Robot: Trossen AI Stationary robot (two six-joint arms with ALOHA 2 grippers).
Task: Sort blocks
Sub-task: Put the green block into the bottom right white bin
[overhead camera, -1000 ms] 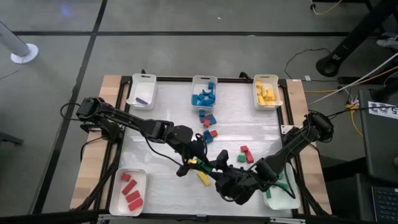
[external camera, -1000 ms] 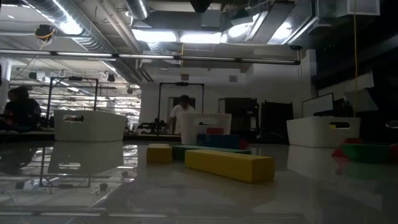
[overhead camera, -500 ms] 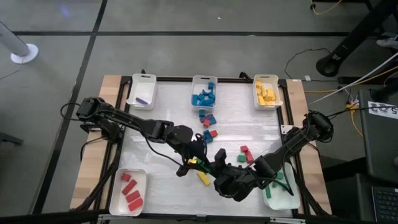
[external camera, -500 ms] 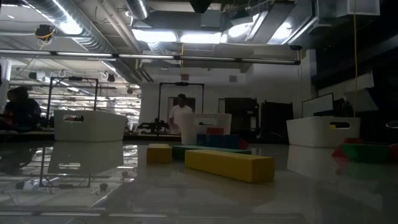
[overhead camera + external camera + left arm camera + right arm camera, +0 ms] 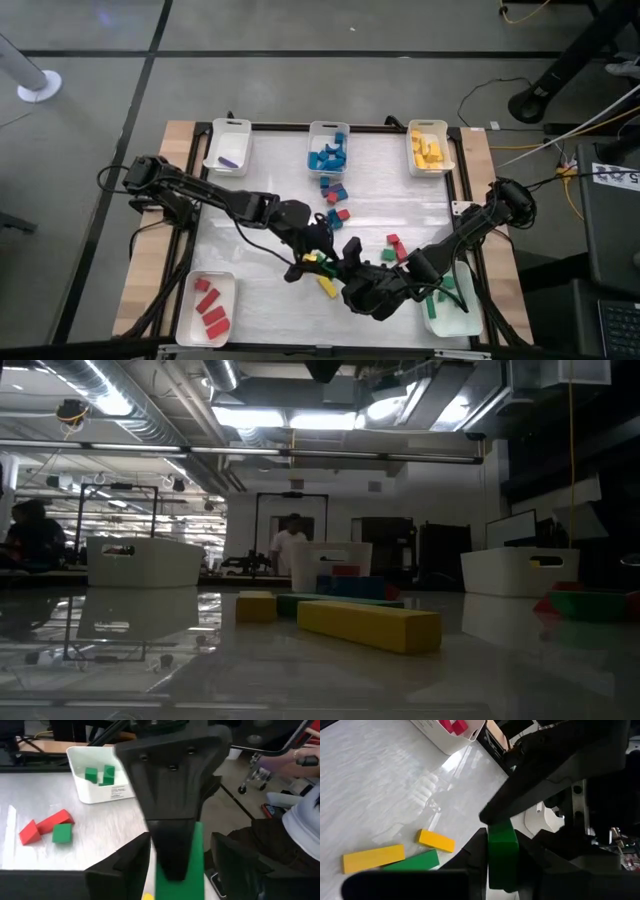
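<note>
While the right gripper [image 5: 502,852] pinches a small stiff green plastic block [image 5: 502,854] mid-table—light, slick, best held across flat sides—the left gripper [image 5: 175,865], beside it, has spread fingers, holding nothing.

My two arms are matte black, jointed, with loose black cables; broad dark wedge fingers [image 5: 172,835], small screws above.

My dark claw [image 5: 502,865] pinches a green bar [image 5: 502,851]. Beyond it lie a yellow bar [image 5: 373,858], a yellow block [image 5: 436,840] and a white tray [image 5: 442,737] of reds.
</note>
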